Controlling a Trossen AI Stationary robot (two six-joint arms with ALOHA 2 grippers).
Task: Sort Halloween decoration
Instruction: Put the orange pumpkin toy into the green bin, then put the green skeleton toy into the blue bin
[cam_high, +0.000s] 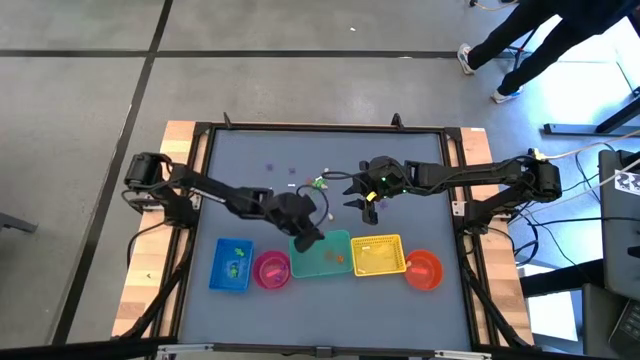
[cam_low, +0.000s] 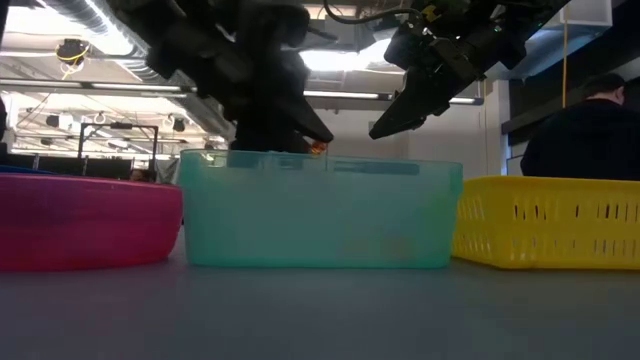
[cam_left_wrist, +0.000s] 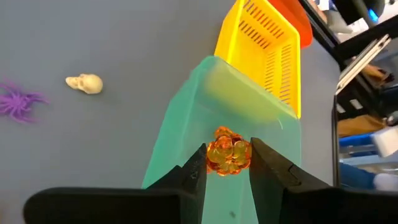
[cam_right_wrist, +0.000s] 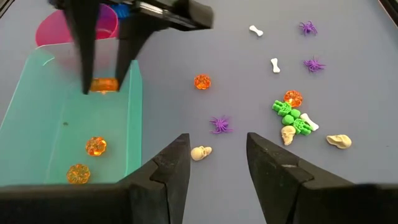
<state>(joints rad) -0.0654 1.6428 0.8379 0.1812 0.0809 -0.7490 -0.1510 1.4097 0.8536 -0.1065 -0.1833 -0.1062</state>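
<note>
Your left hand (cam_left_wrist: 229, 163) sits over the teal bin (cam_high: 322, 258), at its 10 o'clock corner in the high view, fingers (cam_left_wrist: 194, 174) narrowed onto an orange pumpkin trinket (cam_left_wrist: 227, 152). In the right wrist view that pumpkin (cam_right_wrist: 104, 85) hangs just above the bin's rim, and two more orange pumpkins (cam_right_wrist: 96, 146) lie on the bin floor.

Your right hand (cam_right_wrist: 217, 163) hovers above the surface (cam_high: 420, 190) at about 1 o'clock from the teal bin, fingers (cam_right_wrist: 173, 163) spread and holding nothing. The low view shows it raised well above the containers.

Loose trinkets on the surface, right wrist view: a white skull (cam_right_wrist: 200, 152) and a purple spider (cam_right_wrist: 219, 124) close ahead of the right hand; a lone orange pumpkin (cam_right_wrist: 202, 81) farther out; a cluster of green skeleton figures (cam_right_wrist: 291, 116) touching an orange pumpkin (cam_right_wrist: 293, 98) and a white skull (cam_right_wrist: 287, 134); another skull (cam_right_wrist: 339, 141) beside them; two white bones (cam_right_wrist: 275, 65) and two purple spiders (cam_right_wrist: 314, 64) beyond.

Containers run in a row at 6 o'clock of the surface: blue tray (cam_high: 232, 264), pink bowl (cam_high: 272, 270), teal bin, yellow basket (cam_high: 379, 255), orange bowl (cam_high: 424, 270). The blue tray carries something green.

No legible writing, label or brand on any container or trinket.

A person's legs (cam_high: 520, 45) show beyond the surface at 1 o'clock.
</note>
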